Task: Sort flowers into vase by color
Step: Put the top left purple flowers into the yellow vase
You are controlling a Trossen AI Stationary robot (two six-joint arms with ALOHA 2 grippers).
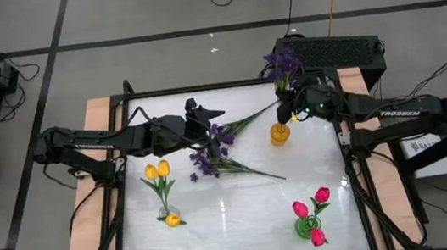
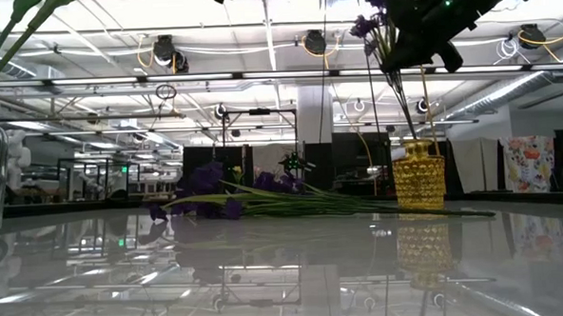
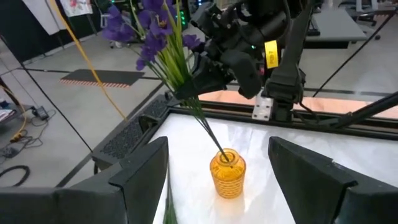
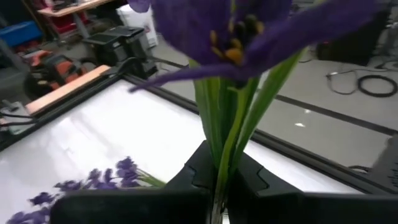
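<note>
The table [image 1: 243,216] top is glossy white — it mirrors the ceiling lights. The yellow vase [image 2: 418,176] looks like translucent, knobbly glass or plastic. The purple sprigs [image 1: 214,153] seem matt fabric — hard to tell.

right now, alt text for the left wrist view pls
The right gripper holds a purple sprig by its stems, their tips dipping into the mouth of a yellow vase on the white table. The left gripper's open fingers frame the foreground.
</note>
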